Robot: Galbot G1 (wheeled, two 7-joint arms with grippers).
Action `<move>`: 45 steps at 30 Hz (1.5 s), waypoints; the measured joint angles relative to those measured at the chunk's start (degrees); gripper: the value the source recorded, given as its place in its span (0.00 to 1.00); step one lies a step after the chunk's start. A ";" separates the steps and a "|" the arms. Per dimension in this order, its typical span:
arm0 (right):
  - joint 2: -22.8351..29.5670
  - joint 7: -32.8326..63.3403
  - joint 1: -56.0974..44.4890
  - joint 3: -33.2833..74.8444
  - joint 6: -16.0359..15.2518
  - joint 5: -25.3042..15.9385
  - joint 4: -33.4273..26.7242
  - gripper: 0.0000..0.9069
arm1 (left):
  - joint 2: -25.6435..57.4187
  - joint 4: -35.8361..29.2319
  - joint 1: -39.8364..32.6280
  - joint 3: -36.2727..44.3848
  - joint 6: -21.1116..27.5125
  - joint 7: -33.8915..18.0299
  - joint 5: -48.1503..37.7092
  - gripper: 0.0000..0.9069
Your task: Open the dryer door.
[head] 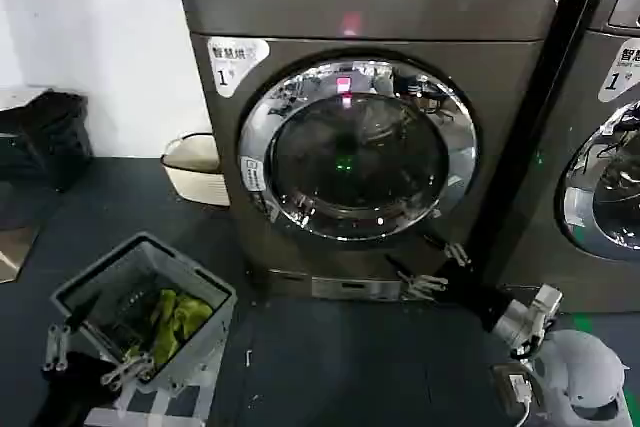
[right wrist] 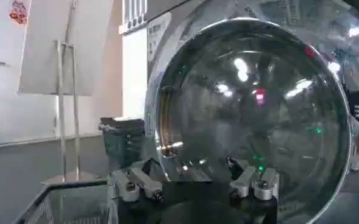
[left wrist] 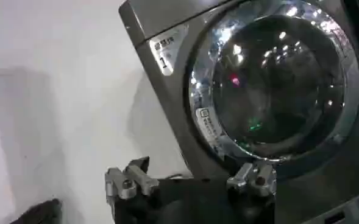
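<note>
Low down, the right gripper (head: 432,265) hung spread, just off the lower right rim of the dryer door (head: 357,149), which sat shut in the grey dryer (head: 370,7). On the dark floor (head: 330,367) at left, the left gripper (head: 88,352) stood spread over a grey basket (head: 140,292) holding green cloth (head: 175,319). A white wall (head: 90,37) stood behind.

Second machine's door (head: 610,182) edge-cropped
</note>
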 joint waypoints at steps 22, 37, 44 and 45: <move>-5.44 11.26 22.05 -23.06 3.45 4.48 -14.76 1.00 | -1.72 -0.58 -0.79 2.90 0.89 -0.77 1.19 1.00; 0.50 11.55 35.85 -37.15 6.11 1.14 -26.69 1.00 | -3.11 -0.56 -0.70 3.48 1.83 -0.60 1.17 1.00; 2.76 10.32 39.28 -39.72 6.36 -0.17 -31.47 1.00 | -3.89 -0.56 -0.74 3.99 1.85 -0.55 2.01 1.00; 2.93 10.33 39.59 -39.91 6.44 -0.25 -31.96 1.00 | -4.02 -0.56 -0.74 4.18 1.82 -0.55 2.21 1.00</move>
